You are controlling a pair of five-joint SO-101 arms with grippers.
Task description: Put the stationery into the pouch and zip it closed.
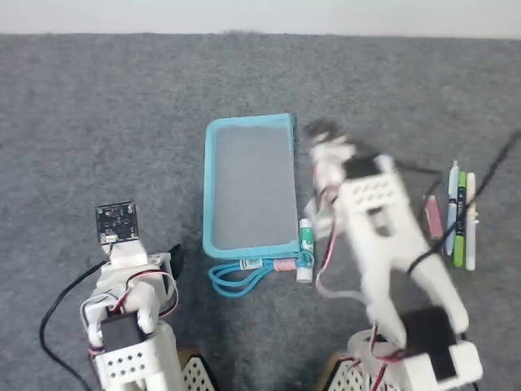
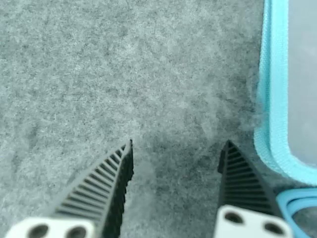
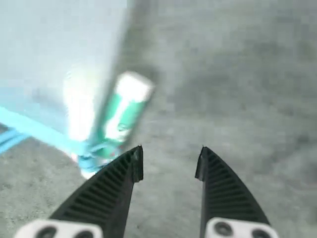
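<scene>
Turquoise-edged flat fabric pouch lies just beyond my right gripper, whose jaws stand apart with nothing between them. The green-and-white cylindrical glue stick sits just ahead of one jaw tip, off the gap, and seems to lean on the pouch's edge, though blur hides the contact. I judge I should slide sideways until its barrel is centred, then close across it, clear of the trim. My left gripper hangs parted and empty, the pouch just outside one jaw

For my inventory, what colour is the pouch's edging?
Light blue pouch edging, best in high view.
</scene>
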